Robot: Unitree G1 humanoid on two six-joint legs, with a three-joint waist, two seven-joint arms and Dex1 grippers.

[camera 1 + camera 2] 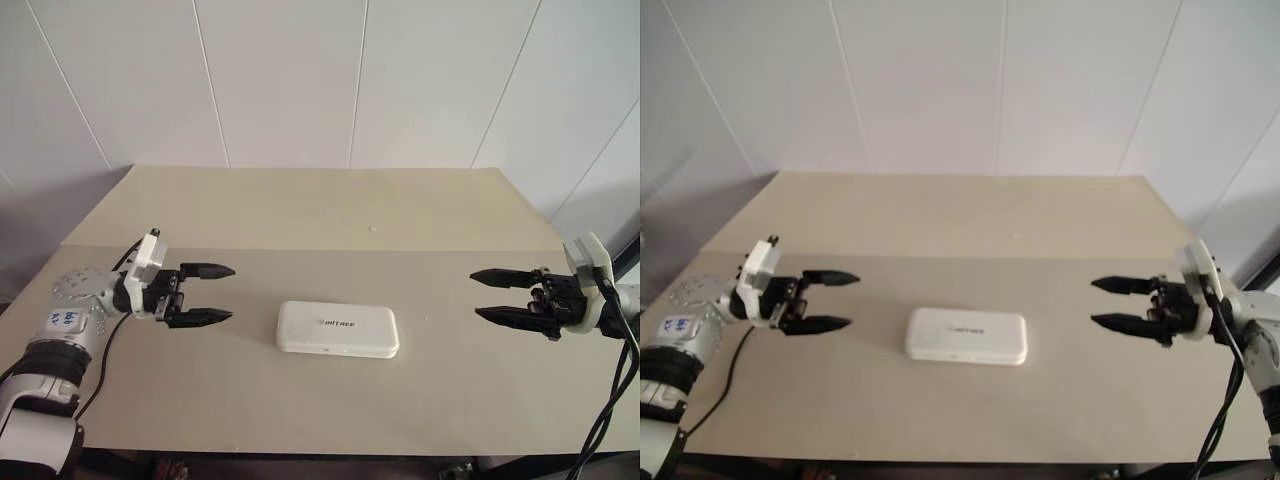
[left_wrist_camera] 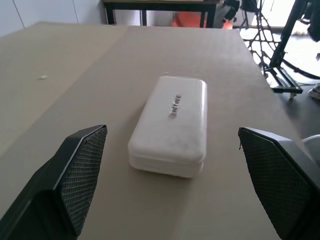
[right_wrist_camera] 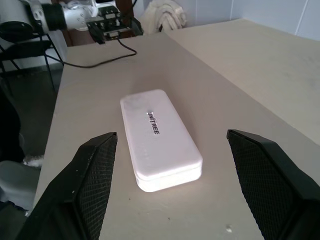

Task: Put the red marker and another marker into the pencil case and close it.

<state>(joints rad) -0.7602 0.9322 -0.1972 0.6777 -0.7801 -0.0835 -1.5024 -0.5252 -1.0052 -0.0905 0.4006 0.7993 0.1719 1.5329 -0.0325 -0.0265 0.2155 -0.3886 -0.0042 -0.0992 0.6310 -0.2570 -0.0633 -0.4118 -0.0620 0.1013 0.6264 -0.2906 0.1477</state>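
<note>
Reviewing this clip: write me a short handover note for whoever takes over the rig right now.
Left gripper: open, holding nothing, to the left of the case.
Right gripper: open, holding nothing, to the right of the case.
Pencil case: lid shut, flat on the table between the two grippers, touched by neither.
Markers: none seen on the table; presumably inside, which a shut lid cannot confirm.
Left: nothing evident, except checking the contents.

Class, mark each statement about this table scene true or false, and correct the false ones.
1. The case is closed. True.
2. The left hand grips the case. False: it hangs open, apart from the case.
3. The case lies between the two hands. True.
4. The right hand is shut. False: its fingers stand apart.
5. The case's lid bears dark lettering. True.
</note>
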